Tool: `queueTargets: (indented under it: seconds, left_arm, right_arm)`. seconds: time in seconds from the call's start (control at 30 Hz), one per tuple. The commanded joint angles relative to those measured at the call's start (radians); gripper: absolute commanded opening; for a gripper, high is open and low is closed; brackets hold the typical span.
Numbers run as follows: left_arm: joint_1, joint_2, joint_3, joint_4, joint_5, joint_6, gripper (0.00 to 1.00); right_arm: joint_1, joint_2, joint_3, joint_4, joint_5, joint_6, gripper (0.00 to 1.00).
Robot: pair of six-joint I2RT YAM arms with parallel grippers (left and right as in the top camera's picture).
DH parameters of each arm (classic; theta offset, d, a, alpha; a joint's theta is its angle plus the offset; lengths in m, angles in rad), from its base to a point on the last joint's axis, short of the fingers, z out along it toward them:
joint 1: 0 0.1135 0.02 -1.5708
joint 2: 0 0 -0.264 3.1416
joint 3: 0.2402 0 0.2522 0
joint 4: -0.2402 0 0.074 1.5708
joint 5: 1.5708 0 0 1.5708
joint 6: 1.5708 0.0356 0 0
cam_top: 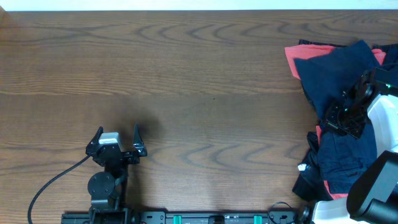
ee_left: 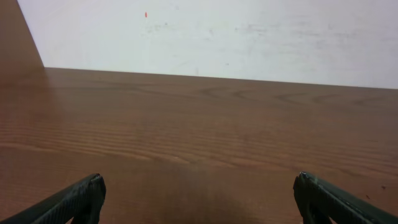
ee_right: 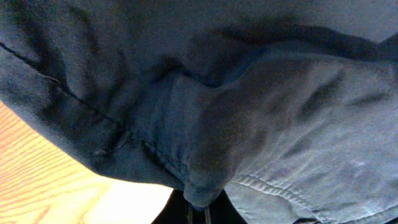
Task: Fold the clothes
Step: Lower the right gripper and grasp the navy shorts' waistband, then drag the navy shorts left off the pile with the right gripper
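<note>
The clothes (cam_top: 339, 74) lie in a heap at the table's right edge, mostly dark navy with coral-red pieces (cam_top: 297, 57) showing at the top left and lower down. My right gripper (cam_top: 342, 118) is in the middle of the heap. In the right wrist view navy fabric (ee_right: 236, 106) with seams fills the frame, and a fold of it is pinched between the shut fingers (ee_right: 199, 208). My left gripper (cam_top: 118, 134) is held raised at the front left, far from the heap. It is open and empty, and its fingers (ee_left: 199, 190) are spread wide over bare wood.
The brown wooden table (cam_top: 199, 81) stretches between the two arms. A white wall (ee_left: 217, 31) stands beyond its far edge. A black cable (cam_top: 53, 183) runs from the left arm to the front edge. The right arm's white links (cam_top: 382, 118) overhang the heap.
</note>
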Motion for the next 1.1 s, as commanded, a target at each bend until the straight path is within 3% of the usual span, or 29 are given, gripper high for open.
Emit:
queueTargets:
  seconds: [0.0,0.47,0.8,1.07]
  left_arm:
    - [0.005,0.000,-0.018,-0.038,-0.016,0.013,0.98]
    - [0.005,0.000,-0.018,-0.034,-0.016,0.013,0.98]
    - [0.005,0.000,-0.018,-0.034,-0.016,0.013,0.98]
    - [0.005,0.000,-0.018,-0.034,-0.015,0.013,0.98]
  right_arm:
    - [0.017,0.003,-0.004,0.002,-0.018,0.007,0.01]
    - [0.182,-0.106,0.093,-0.070,0.030,0.007,0.01]
    - [0.373,-0.216,0.279,-0.174,0.106,0.011,0.01]
    - [0.560,-0.202,0.293,-0.146,0.102,0.032,0.01]
